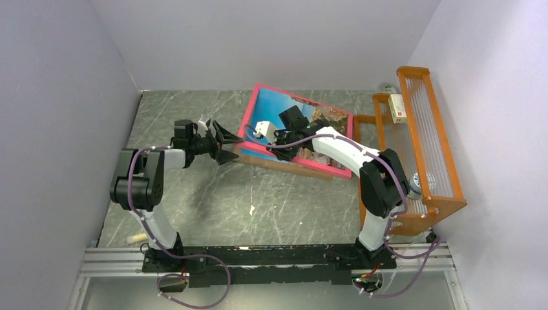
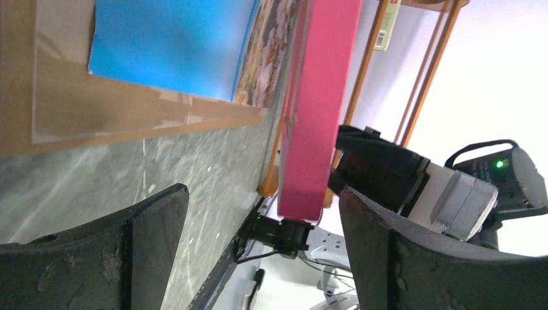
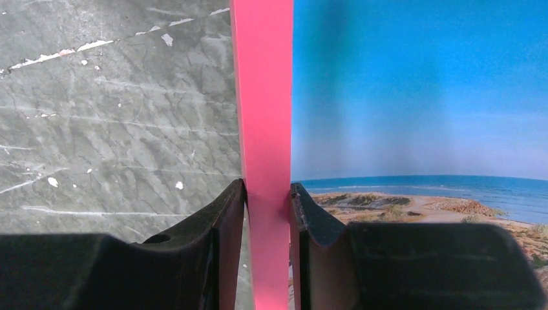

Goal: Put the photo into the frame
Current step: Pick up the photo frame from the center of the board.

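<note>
The pink frame [image 1: 248, 116] lies tilted at the back middle of the table, with the blue sky-and-sea photo [image 1: 271, 110] showing inside it. My right gripper [image 1: 286, 152] is shut on the frame's near bar [image 3: 265, 97], one finger on each side; the photo [image 3: 420, 97] lies just right of that bar. My left gripper [image 1: 223, 143] is open and empty by the frame's left corner. In the left wrist view my left gripper [image 2: 262, 197] faces the raised pink frame edge [image 2: 320, 97], with the photo [image 2: 168, 45] on a brown backing board [image 2: 129, 116] below it.
An orange wire rack [image 1: 420, 142] stands at the right, holding a small box [image 1: 397, 107] and a round object [image 1: 420, 184]. The brown backing board [image 1: 271, 163] sticks out under the frame's near edge. Grey walls close in the left, back and right.
</note>
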Available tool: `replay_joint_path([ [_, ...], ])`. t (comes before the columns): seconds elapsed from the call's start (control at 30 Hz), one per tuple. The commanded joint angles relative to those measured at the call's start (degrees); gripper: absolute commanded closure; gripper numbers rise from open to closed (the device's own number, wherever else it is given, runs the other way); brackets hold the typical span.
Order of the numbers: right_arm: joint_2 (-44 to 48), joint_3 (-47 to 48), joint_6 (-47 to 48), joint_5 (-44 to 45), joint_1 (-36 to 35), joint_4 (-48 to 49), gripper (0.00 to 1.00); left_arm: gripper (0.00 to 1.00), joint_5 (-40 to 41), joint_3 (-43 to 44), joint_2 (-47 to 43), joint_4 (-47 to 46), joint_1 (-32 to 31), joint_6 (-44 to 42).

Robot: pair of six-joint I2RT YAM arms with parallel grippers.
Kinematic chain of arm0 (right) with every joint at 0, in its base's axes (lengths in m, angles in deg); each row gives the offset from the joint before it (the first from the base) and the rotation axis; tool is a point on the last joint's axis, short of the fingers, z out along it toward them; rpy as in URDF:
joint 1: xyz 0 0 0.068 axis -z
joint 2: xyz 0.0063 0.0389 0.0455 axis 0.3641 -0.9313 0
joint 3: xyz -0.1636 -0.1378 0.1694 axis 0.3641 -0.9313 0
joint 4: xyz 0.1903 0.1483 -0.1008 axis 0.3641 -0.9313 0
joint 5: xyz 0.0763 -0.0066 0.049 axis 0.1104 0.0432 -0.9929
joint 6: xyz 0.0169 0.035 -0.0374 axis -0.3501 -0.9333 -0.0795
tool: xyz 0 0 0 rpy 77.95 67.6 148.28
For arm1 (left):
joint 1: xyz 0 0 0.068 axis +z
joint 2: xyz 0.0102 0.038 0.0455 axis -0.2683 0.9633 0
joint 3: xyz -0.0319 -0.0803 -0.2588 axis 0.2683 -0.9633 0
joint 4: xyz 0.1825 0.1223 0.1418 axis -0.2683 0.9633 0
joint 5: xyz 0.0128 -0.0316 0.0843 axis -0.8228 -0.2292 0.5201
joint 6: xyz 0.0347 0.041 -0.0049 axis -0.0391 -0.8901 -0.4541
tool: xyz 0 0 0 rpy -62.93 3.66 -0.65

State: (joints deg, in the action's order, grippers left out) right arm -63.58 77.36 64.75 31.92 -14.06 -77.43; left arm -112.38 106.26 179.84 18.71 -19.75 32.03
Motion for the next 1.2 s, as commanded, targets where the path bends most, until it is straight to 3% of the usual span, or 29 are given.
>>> replay_joint_path([
  [0.0, 3.67, -0.66, 1.04, 0.36, -1.13, 4.89, 0.92, 0.10, -3.08, 0.41, 4.54, -15.22, -1.42, 9.84],
  [0.17, 4.54, -1.88, 1.37, 0.37, -2.10, 4.89, 0.93, 0.16, -3.41, 2.87, 8.05, -22.33, -1.88, 13.30],
  [0.27, 4.90, -2.00, 1.62, -0.09, -2.35, 4.41, 0.93, 0.28, -3.92, 5.89, 8.72, -19.74, -1.96, 10.82],
  [0.43, 5.45, -2.36, 1.86, -0.07, -2.68, 3.91, 0.93, 0.61, -4.98, 10.55, 8.46, -10.94, -2.01, 3.85],
  [0.57, 5.91, -2.39, 1.08, -0.78, -2.69, 3.67, 0.89, 0.96, -7.80, 11.97, 8.45, -11.62, -2.05, 4.42],
  [0.67, 6.18, -2.49, -1.31, 0.90, -2.69, 5.00, 0.76, 0.97, -9.42, 11.86, 8.08, -17.68, -2.11, 8.77],
  [0.73, 6.34, -2.71, -2.93, 3.04, -2.64, 5.98, 0.63, 0.97, -9.90, 11.73, 7.49, -21.70, -2.14, 12.54],
  [0.8, 6.61, -3.30, -4.39, 5.52, -2.65, 7.26, 0.42, 0.97, -9.75, 12.09, 6.19, -23.34, -2.14, 15.52],
  [0.9, 7.37, -4.30, -5.27, 7.07, -2.73, 8.41, 0.31, 0.97, -8.79, 13.11, 3.69, -22.75, -2.14, 18.45],
  [1.0, 8.28, -5.72, -6.77, 10.39, -2.87, 9.93, 0.27, 0.97, -7.69, 15.91, 1.05, -14.53, -2.22, 16.52],
  [1.17, 13.51, -13.88, -5.90, 23.46, -4.28, 20.80, 0.26, 0.97, -4.84, 23.41, -2.10, 13.54, -2.23, 6.74],
])
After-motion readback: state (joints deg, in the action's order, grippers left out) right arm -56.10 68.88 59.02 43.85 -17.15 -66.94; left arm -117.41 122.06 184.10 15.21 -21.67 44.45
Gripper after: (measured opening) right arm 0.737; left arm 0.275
